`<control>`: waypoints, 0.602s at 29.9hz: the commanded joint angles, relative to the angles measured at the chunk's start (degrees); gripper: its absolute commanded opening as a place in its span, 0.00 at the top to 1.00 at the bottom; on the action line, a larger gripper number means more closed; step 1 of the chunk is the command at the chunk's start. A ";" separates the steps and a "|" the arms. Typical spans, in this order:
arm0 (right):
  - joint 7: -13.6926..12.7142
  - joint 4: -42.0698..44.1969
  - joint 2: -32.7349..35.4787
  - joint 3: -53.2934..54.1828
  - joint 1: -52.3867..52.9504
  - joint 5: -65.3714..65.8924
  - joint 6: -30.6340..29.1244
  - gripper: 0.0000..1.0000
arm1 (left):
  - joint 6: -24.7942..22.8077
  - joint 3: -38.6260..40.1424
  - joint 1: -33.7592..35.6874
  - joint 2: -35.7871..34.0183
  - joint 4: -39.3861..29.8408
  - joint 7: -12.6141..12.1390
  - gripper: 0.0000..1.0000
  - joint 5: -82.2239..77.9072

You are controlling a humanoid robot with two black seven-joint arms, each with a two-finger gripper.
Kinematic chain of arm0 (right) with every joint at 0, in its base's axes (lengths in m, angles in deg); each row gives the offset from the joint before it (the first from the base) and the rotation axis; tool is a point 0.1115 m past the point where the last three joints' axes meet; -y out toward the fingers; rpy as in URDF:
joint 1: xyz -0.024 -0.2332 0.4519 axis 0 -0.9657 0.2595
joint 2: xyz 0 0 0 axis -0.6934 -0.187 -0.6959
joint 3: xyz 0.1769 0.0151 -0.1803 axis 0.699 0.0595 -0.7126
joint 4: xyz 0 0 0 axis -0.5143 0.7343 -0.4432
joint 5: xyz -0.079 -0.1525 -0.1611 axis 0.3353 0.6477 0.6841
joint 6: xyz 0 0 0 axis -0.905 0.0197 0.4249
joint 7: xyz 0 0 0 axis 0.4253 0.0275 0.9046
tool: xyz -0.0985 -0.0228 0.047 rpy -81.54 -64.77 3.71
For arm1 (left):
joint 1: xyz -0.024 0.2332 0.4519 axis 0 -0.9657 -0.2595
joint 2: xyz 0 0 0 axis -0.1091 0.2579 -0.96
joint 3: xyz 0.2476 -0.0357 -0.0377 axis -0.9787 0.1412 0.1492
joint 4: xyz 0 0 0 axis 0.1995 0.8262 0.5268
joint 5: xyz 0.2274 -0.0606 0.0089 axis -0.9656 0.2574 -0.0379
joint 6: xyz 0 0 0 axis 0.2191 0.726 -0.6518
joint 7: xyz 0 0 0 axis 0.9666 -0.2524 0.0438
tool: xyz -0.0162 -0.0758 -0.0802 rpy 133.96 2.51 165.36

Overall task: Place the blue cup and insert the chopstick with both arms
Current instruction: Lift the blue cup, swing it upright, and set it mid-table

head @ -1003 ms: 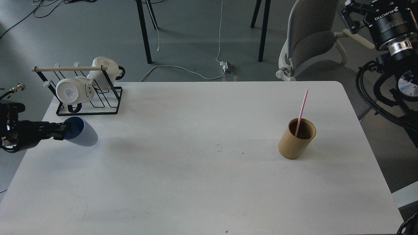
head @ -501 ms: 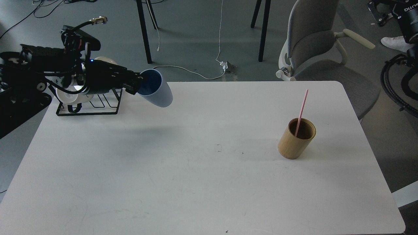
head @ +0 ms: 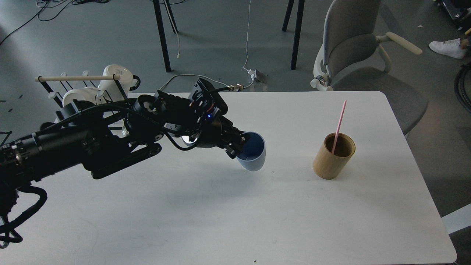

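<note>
My left gripper (head: 240,146) is shut on the rim of the pale blue cup (head: 254,156). It holds the cup tilted over the middle of the white table (head: 235,213), its base well above the tabletop. The pink chopstick (head: 339,126) stands leaning in the tan bamboo holder (head: 334,156), to the right of the cup and apart from it. My left arm reaches across the table from the left edge. My right gripper is out of view; only a cable loop shows at the right edge.
A black wire rack (head: 110,94) with white mugs (head: 117,79) and a wooden bar stands at the table's back left, partly behind my arm. A grey chair (head: 353,48) stands behind the table's back right corner. Cables lie on the floor.
My left arm swung from the rack area toward the table's middle, raising the blue cup and turning it more upright. My right arm has drawn back out of the frame at the upper right.
</note>
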 commanded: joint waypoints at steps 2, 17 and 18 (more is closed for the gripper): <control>0.09 -1.13 0.07 0.18 -0.22 -0.01 0.00 0.00 | 0.01 -0.59 -2.01 3.11 5.56 -0.24 0.99 0.08; 0.18 -1.22 -0.02 0.18 -0.39 -0.01 0.00 0.00 | 0.01 -0.68 -3.24 4.07 11.55 -0.07 0.95 0.17; 0.18 -1.22 -0.02 0.27 -0.48 -0.01 0.00 0.00 | 0.01 -0.68 -3.24 4.07 11.64 -0.07 0.95 0.17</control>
